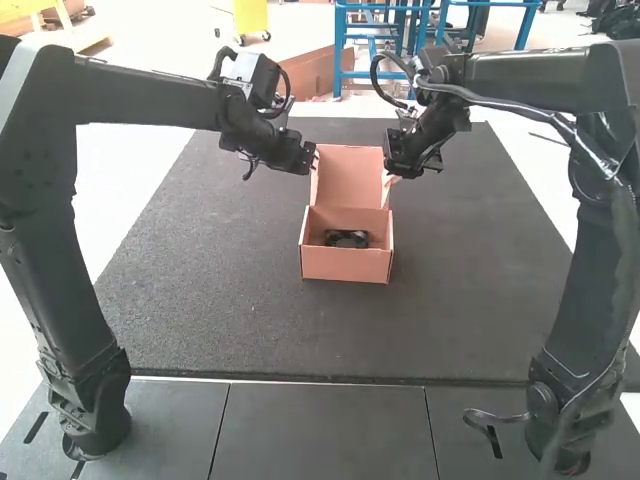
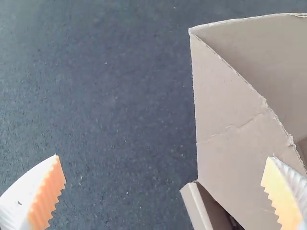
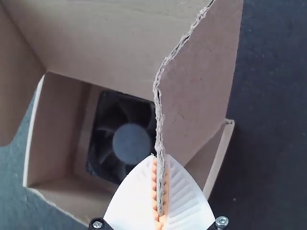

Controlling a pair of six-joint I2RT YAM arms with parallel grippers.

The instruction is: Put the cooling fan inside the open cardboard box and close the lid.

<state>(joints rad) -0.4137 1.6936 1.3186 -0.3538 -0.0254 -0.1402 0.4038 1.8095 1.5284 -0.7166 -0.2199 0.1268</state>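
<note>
High view first: the cardboard box point(image 1: 346, 262) sits in the middle of the mat point(image 1: 200, 280), with the cooling fan point(image 1: 347, 238) lying flat on its floor and the lid point(image 1: 350, 177) standing up off the 12 o'clock edge. My left gripper point(image 1: 300, 158) hangs at the lid's 10 o'clock corner, my right gripper point(image 1: 400, 165) at its 2 o'clock corner.

Left wrist view: ribbed white fingers with orange pads point(image 2: 45, 191) are spread wide, holding nothing, over coarse dark mat beside the left side flap point(image 2: 230, 124).

Right wrist view: fingers are pinched tight on the right side flap point(image 3: 196, 96), on its raw corrugated edge, with the fan's black blades and round hub below.

I judge the card light, thin and easily creased, so fold it by the flaps, gently. The fan looks like rigid plastic.
</note>
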